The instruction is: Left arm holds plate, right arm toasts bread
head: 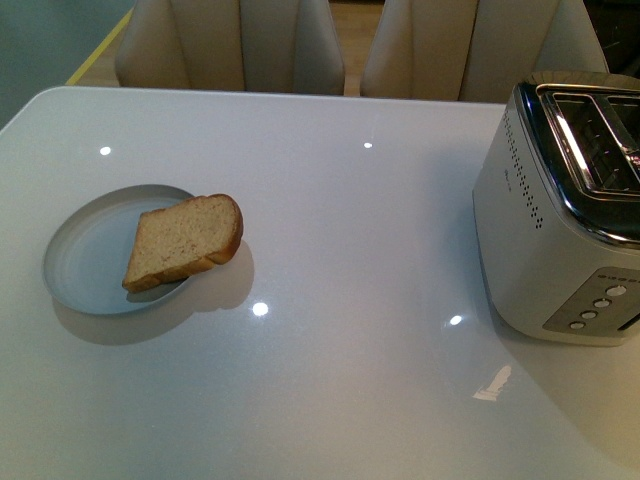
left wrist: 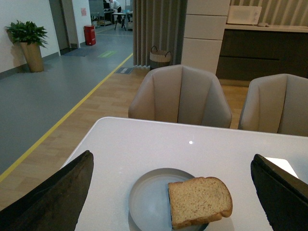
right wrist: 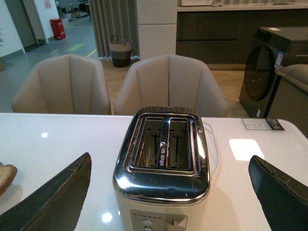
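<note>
A round pale blue-grey plate sits on the white table at the left. The bread slice lies tilted on it, its rounded top resting over the plate's right rim. In the left wrist view the plate and bread lie ahead of my open left gripper, between its wide-spread dark fingers. My open right gripper faces the toaster, whose two slots are empty. The bread's edge shows in the right wrist view. Neither arm shows in the front view.
The silver and cream toaster stands on the table to the right of the plate, its buttons facing the front. Two beige chairs stand behind the far table edge. A white card lies on the table beyond the toaster.
</note>
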`<state>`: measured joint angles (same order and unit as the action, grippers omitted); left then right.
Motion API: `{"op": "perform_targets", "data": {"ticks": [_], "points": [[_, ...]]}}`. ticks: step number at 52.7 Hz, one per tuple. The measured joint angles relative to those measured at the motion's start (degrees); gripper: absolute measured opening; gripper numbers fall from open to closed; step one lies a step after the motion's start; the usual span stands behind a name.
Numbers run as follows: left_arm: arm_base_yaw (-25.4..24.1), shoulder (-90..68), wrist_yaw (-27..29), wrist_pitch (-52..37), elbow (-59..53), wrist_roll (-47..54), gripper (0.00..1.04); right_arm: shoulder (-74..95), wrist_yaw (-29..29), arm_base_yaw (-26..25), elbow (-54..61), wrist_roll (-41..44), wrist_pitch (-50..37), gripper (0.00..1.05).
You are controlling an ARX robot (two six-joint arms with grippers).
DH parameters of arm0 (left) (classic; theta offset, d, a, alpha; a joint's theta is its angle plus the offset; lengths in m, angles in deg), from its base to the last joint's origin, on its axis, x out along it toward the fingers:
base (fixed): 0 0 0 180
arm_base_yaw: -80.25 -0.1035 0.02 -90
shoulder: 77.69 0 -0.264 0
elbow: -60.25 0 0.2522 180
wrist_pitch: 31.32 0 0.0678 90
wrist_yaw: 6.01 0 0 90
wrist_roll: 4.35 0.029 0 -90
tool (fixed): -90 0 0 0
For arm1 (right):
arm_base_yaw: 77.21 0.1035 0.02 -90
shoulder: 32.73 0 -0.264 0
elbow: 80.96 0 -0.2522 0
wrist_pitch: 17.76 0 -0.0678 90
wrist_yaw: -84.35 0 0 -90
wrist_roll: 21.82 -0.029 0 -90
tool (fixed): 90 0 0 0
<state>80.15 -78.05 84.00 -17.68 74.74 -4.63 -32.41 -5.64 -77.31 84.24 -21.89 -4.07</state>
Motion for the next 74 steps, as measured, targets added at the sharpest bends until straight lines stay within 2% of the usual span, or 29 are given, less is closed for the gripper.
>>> {"op": "perform_targets", "data": {"ticks": [33, 34, 38, 41, 46, 52, 60, 68, 74], "points": [[0.0, -0.02, 0.04, 0.02, 0.0, -0.04, 0.97, 0.0, 0.0, 0.0, 0.0, 0.0, 0.0, 0.96], [0.46, -0.74, 1.6, 1.53, 0.46, -1.36, 0.97, 0.0, 0.0, 0.0, 0.0, 0.0, 0.0, 0.96], [3.69, -10.01, 11.91, 16.79, 7.04, -10.93, 0.97, -0.02, 0.04, 0.0, 0.0, 0.0, 0.0, 0.96], [4.02, -15.37, 12.92, 21.68, 9.38, -16.61, 0.97, -0.04, -0.02, 0.0, 0.0, 0.0, 0.0, 0.96], [3.41, -19.93, 11.45, 21.44, 10.38, -21.35, 0.97, -0.04, -0.02, 0.0, 0.0, 0.0, 0.0, 0.96], [-0.07, -24.35, 7.28, 16.98, 11.89, -22.14, 0.97, -0.04, 0.02, 0.0, 0.0, 0.0, 0.0, 0.96], [-6.91, -36.44, 0.55, 5.25, 14.38, -20.28, 0.97, -0.04, 0.0, 0.0, 0.0, 0.0, 0.0, 0.96], [-10.93, -57.75, -4.68, -12.28, 20.17, -19.1, 0.97, -0.04, 0.0, 0.0, 0.0, 0.0, 0.0, 0.96], [-12.17, -74.99, -5.46, -22.53, 26.99, -18.84, 0.97, -0.04, 0.0, 0.0, 0.0, 0.0, 0.0, 0.96]]}}
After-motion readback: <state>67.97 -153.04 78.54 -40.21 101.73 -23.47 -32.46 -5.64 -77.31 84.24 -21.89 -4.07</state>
